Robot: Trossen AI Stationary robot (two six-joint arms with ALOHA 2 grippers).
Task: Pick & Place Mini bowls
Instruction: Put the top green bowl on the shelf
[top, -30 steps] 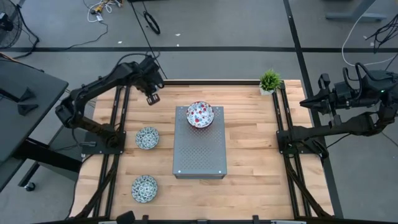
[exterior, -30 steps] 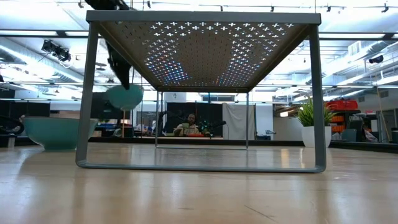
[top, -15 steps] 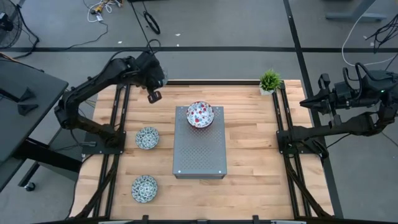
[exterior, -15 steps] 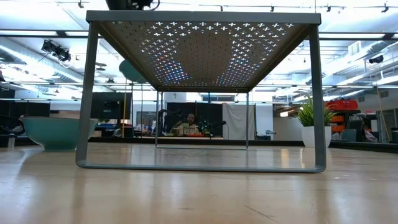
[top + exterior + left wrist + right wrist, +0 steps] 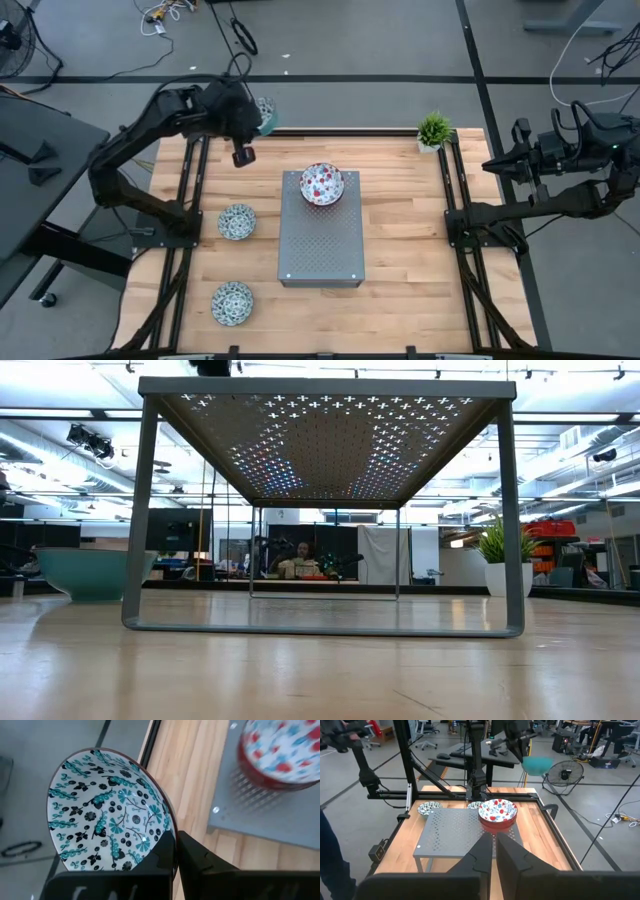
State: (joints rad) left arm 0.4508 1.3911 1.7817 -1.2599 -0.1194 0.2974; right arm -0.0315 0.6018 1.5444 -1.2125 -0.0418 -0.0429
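My left gripper [image 5: 255, 122] is shut on a blue-green patterned mini bowl [image 5: 107, 812], high above the table's far left corner; the bowl also shows in the right wrist view [image 5: 537, 765]. A red-speckled mini bowl [image 5: 322, 184] rests by its base on the far end of the grey perforated box [image 5: 320, 245]. Two more blue-green bowls [image 5: 237, 221] [image 5: 232, 302] stand on the table left of the box. My right gripper [image 5: 495, 857] is shut and empty, beyond the table's right edge [image 5: 490, 165]. My left gripper pinches the bowl's rim [image 5: 172, 834] between its two fingers, one finger inside the bowl and one outside. The bowl is lifted clear of the table and tilted, its patterned inside turned toward the wrist camera.
A small green potted plant [image 5: 434, 130] stands at the table's far right corner. The box stands on thin legs [image 5: 140, 530] with open space beneath it. Bare wood lies right of and in front of the box. One table bowl [image 5: 90, 572] shows in the low view.
My left gripper has risen with the blue-green bowl and gone toward the table's far edge. The bowl has gone up out of the low view and now shows beside the gripper in the high view. The other bowls have stayed in place.
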